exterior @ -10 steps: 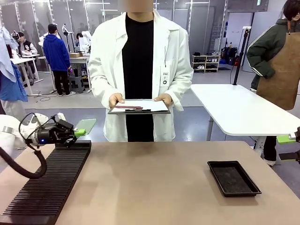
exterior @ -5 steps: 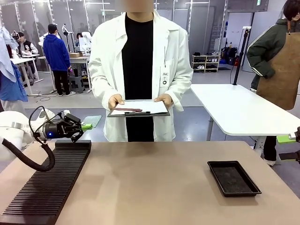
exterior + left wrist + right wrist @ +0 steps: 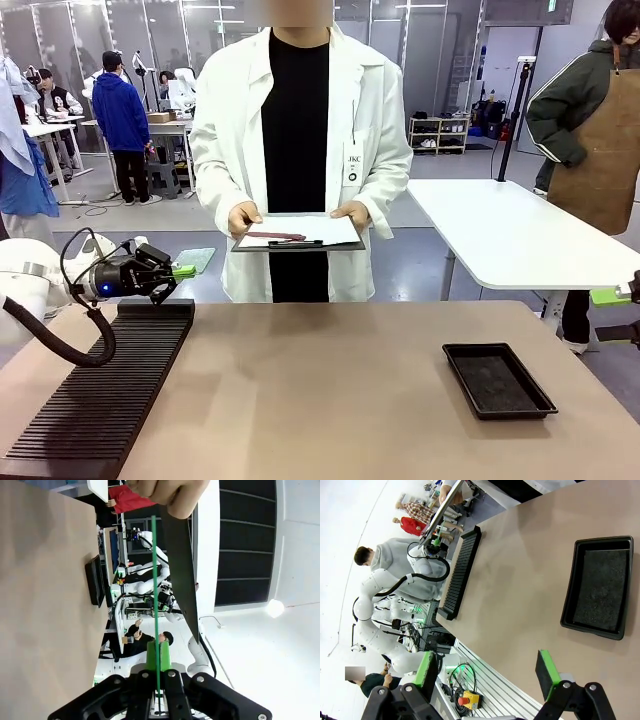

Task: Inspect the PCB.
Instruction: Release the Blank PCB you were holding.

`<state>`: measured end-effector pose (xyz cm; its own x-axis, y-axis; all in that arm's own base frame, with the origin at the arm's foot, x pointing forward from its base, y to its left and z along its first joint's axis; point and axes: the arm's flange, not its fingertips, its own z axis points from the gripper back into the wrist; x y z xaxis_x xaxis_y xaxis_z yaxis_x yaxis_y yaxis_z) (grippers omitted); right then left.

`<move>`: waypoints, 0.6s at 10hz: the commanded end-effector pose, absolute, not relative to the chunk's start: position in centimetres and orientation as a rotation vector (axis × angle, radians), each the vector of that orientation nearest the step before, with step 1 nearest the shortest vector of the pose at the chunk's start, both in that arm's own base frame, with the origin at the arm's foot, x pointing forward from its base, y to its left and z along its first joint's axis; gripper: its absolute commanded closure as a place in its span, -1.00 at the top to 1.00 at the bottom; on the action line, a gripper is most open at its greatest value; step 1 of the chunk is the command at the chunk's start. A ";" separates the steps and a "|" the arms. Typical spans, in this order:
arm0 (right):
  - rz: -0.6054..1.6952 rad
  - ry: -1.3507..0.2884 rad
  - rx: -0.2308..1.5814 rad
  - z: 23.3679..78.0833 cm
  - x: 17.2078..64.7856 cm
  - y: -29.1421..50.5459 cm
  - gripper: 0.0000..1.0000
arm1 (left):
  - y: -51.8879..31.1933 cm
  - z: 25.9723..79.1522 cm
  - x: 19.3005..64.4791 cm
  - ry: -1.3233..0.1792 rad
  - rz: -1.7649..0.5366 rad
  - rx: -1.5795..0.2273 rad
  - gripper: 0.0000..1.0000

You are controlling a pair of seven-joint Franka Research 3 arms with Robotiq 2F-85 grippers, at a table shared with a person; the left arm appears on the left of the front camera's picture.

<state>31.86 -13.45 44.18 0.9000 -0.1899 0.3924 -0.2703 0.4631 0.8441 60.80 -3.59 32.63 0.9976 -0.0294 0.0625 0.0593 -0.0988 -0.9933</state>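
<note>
Rack: black slotted rack (image 3: 100, 390) on left part of tabletop (image 3: 330, 400), running from near edge back to far edge.
L tool: my left tool (image 3: 180, 271) hangs just above and past the rack's far end, pointing toward picture right. Pads pinched narrow on one edge of the PCB (image 3: 196, 259).
PCB: sticks out from my pads toward the far side, off the tabletop and clear of the rack, lying close to flat. From my left wrist cam it's edge-on, a thin green line running straight up from between my fingers.
Person: white coat, stands at far side, about centre, one hand (image 3: 246, 214) at each side of a clipboard (image 3: 300, 232).
Clipboard: dark board w/ white paper, held roughly level at waist height, apart from the PCB. Thin dark pen-like thing lies on the paper.
Tray: shallow black tray (image 3: 498, 380) on right part of tabletop, well apart from rack, dark textured liner inside, nothing else in it.
R tool: my right tool (image 3: 485, 665) sits out past the tabletop's right edge, spread wide, nothing between the green pads.
</note>
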 end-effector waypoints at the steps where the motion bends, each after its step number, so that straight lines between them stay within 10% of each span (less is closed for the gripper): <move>1: 0.067 -0.496 1.111 44.2 32.0 -13.5 1.00 | -3.7 32.6 60.6 -0.017 -0.077 -1.674 -0.94; 6: 0.067 -0.496 1.111 44.2 32.0 -13.5 1.00 | -3.7 32.6 60.6 -0.017 -0.077 -1.674 -0.94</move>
